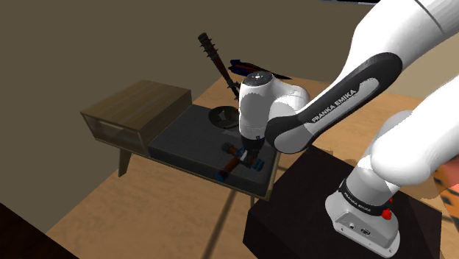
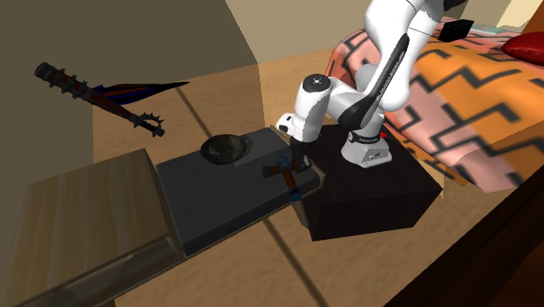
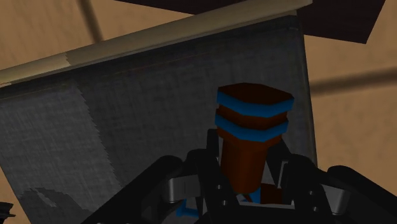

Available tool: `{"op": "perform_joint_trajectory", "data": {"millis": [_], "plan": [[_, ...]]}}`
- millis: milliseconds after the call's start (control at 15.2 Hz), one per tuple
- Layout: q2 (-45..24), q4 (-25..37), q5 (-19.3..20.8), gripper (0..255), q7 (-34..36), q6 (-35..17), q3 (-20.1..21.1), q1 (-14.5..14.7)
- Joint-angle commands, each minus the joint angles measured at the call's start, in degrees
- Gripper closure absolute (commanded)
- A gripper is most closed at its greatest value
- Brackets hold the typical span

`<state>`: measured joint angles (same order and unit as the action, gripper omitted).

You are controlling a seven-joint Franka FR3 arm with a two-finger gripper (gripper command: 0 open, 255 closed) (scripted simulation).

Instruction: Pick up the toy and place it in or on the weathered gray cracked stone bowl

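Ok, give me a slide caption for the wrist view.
Hand clasping the brown, blue-banded toy over the dark grey tabletop.

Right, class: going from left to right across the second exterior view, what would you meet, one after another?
Wooden cabinet → dark bowl → brown-and-blue toy → black stand → patterned bed.

Reddish-brown toy [image 3: 253, 137] ringed with two blue bands, all-black pincer [image 3: 249, 186], white arm [image 1: 257, 103] with dark joints, dark grey counter [image 3: 127, 127], dark grey bowl [image 1: 224, 115], black stand [image 2: 375, 201], orange bed cover [image 2: 471, 87] with black zigzag pattern, tan floor [image 1: 147, 213]
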<state>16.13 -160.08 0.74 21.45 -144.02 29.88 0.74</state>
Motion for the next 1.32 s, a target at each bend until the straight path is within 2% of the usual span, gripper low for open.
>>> {"op": "perform_joint_trajectory", "data": {"millis": [0,528,1254], "plan": [[1.7,0.62,-1.18,255,-0.99,2.21,-0.56,0.75],[8.06,2.8,-3.97,255,-4.06,10.41,-2.85,2.8],[14.39,7.31,-5.15,255,-6.52,21.02,-5.37,4.03]]}}
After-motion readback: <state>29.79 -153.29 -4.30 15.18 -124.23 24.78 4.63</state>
